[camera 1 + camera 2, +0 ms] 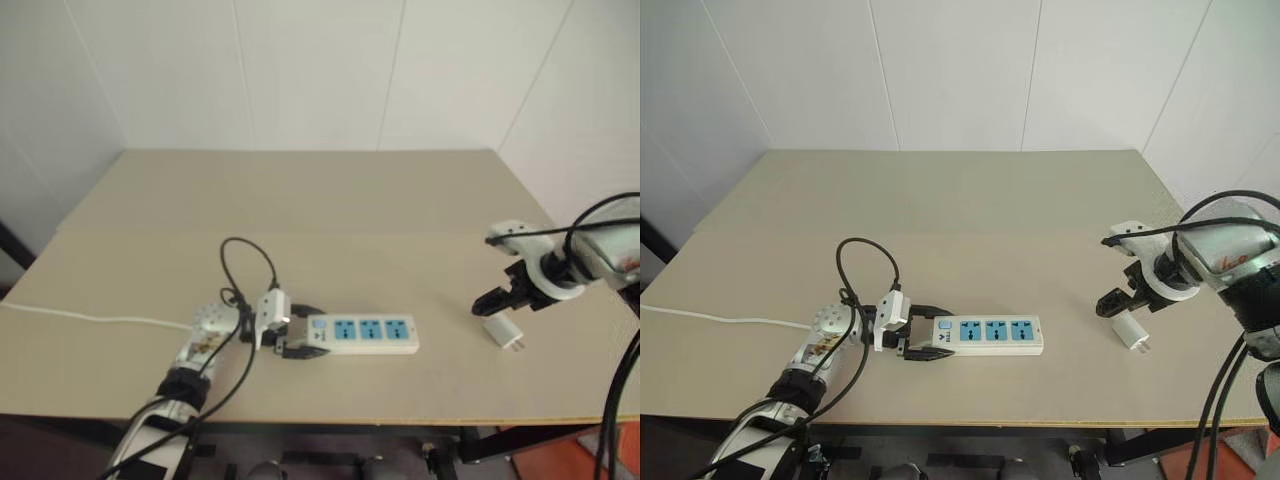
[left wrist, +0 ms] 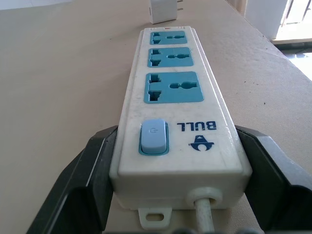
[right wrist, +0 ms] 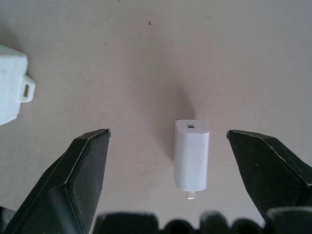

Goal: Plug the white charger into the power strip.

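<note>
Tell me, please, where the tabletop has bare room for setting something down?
The far half of the table toward the wall is bare, as is the stretch between the power strip and white charger. Crowded: around both claws.

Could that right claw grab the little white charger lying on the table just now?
Probably yes: the right claw hangs open above the small white boxy charger, one black finger either side, nothing between.

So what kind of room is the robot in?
Probably a plain test room or lab, not a home. There's a bare beige table set into a corner of blank white walls, with just a power strip and a white charger on it.
</note>
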